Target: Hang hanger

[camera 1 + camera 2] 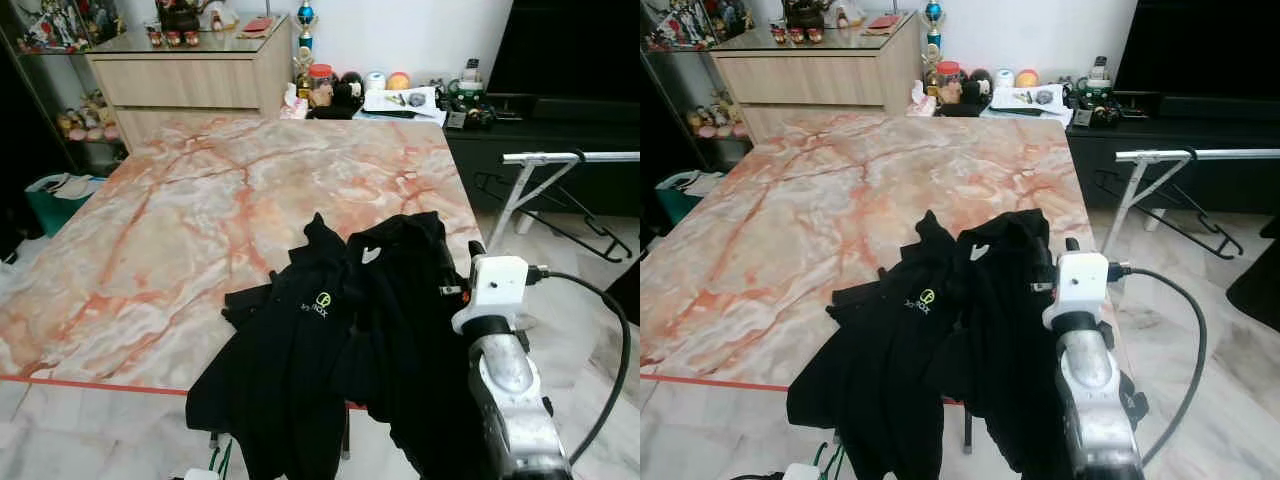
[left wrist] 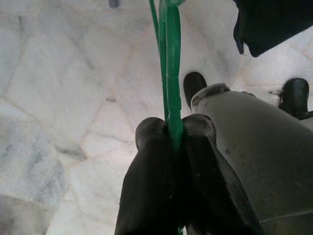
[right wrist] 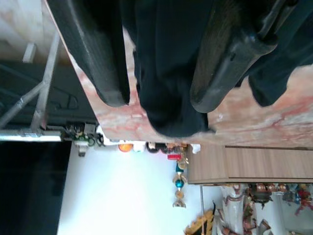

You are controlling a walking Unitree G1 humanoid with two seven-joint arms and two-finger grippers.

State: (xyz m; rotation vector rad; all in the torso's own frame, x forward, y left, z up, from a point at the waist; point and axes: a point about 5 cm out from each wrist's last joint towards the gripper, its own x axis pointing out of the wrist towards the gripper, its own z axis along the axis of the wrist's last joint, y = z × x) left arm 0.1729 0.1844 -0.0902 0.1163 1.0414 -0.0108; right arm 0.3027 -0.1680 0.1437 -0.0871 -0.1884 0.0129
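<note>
Left wrist view shows the left tool (image 2: 171, 139) hanging low over the pale tiled floor (image 2: 58, 88), its two black fingers (image 2: 151, 171) pressed together on a thin green hanger (image 2: 172, 73), which runs up and away between them; a sliver of that green also peeks out at the bottom edge of the left eye view, below the counter (image 1: 200, 200). Holding it low there looks like a way to keep the hanger clear of the cloth until it is needed. A black shirt (image 1: 330, 340) lies over the near edge of the marble counter, part of it drooping off toward the floor. The right tool (image 3: 156, 98) reaches in over that edge, its fingers set partly apart with nothing between them; the shirt lies beneath and beyond them. A metal clothes rack (image 1: 570, 158) stands off to the right, well apart from the counter, and it seems the likely place for hanging.
</note>
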